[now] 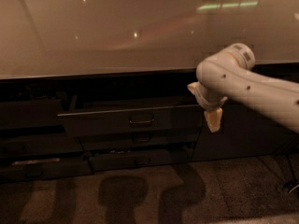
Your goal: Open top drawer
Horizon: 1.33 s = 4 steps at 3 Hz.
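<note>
The top drawer (107, 122) is a wide dark grey front with a small centred loop handle (141, 120). It stands pulled out a little from the cabinet, with a dark gap above its top edge. My gripper (213, 121) hangs on the white arm (261, 90) just off the drawer's right end, at handle height. It is well to the right of the handle, holds nothing and points down.
A pale glossy countertop (117, 36) runs above the drawers. Two shorter dark drawer fronts (140, 137) (140, 160) sit below the top one. A dark cabinet panel (247, 134) is behind the arm at right. Speckled floor (140, 195) lies in front.
</note>
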Motion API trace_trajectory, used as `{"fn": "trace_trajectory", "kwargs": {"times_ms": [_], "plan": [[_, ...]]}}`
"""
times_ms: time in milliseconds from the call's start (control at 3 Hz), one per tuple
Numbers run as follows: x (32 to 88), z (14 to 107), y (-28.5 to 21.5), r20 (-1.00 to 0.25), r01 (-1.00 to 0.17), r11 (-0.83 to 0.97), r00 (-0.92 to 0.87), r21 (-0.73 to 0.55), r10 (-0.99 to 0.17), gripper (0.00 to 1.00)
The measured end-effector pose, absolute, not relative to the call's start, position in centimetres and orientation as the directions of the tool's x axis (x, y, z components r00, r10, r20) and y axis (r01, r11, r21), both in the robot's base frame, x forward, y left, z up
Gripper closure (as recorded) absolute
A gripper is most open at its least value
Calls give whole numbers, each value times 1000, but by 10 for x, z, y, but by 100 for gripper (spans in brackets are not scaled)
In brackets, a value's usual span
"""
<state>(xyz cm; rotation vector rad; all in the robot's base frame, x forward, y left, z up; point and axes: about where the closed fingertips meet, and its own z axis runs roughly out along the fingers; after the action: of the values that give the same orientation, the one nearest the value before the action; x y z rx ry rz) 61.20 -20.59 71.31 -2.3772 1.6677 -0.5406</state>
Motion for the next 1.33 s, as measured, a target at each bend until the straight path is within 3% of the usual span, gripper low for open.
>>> {"fn": "trace_trajectory", "kwargs": {"times_ms": [333, 1333], "plan": [[657, 727, -215, 175, -876, -314, 267, -367, -948, 0], [636, 666, -225, 225, -909, -313, 256, -276, -940, 0]]}}
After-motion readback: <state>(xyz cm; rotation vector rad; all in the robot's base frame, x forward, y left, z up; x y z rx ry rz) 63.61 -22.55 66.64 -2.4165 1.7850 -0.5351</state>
